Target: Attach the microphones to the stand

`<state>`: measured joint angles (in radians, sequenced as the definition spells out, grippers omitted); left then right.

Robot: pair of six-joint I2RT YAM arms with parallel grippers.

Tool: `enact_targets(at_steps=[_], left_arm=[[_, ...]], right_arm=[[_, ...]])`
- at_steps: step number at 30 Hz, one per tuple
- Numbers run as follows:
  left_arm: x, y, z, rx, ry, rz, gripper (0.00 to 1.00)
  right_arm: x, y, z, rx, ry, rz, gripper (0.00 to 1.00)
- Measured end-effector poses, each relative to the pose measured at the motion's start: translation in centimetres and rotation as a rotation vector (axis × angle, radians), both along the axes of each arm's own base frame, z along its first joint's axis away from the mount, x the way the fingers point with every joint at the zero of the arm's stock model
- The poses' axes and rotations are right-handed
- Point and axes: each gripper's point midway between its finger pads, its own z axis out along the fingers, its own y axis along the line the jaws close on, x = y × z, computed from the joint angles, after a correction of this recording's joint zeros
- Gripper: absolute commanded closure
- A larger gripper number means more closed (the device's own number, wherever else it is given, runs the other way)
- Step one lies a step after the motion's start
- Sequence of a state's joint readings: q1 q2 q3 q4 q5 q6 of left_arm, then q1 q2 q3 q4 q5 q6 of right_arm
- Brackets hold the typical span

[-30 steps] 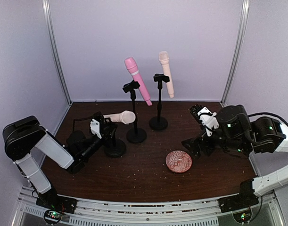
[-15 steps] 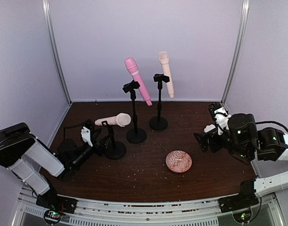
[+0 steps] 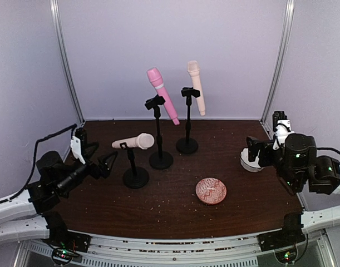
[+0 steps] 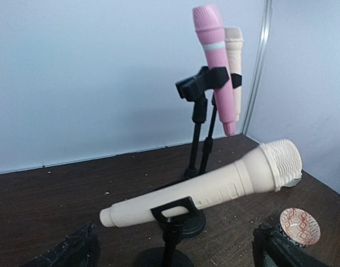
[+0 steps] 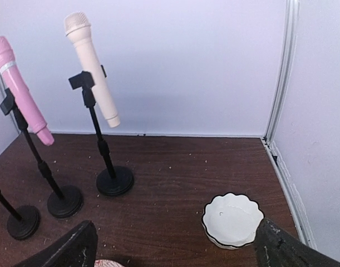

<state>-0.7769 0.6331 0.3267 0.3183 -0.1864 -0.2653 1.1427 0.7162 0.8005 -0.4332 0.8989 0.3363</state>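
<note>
Microphones sit in all three black stands on the brown table (image 3: 158,214). The pink microphone (image 3: 162,94) is clipped in the middle stand (image 3: 161,159). It leans, with its round head up and to the left. The tall cream microphone (image 3: 196,86) is clipped in the back stand (image 3: 187,146), head up, just beside the pink one. The low cream microphone (image 3: 137,141) lies almost flat in the clip of the short stand (image 3: 135,178), and its head points to the right, toward the middle stand.

The left gripper (image 4: 174,229) hangs to the left of the short stand. Its two black fingers are spread wide and nothing is between them. It does not touch the low cream microphone. The right gripper (image 5: 175,224) is far over on the right side. Its fingers are spread wide too, and it holds nothing.

There are two little dishes. A round pink dish (image 3: 211,191) with a pattern sits near the front, between the stands and the right arm. A white dish (image 5: 233,219) with a wavy rim sits near the right wall, and its plain white inside shows with one tiny dark dot.
</note>
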Motion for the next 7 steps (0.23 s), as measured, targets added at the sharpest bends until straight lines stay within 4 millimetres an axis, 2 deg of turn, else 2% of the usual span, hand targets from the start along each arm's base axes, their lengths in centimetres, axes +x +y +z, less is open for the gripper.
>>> enact_targets(at_steps=[4, 7], left_arm=[[0.4, 2.7, 4.9, -0.02, 0.049, 0.135, 0.02], [1.4, 3.7, 8.6, 0.02, 0.082, 0.222, 0.02]], right_arm=[[0.1, -1.3, 1.2, 0.063, -0.046, -0.069, 0.0], [0.1, -1.5, 1.7, 0.088, -0.062, -0.08, 0.0]])
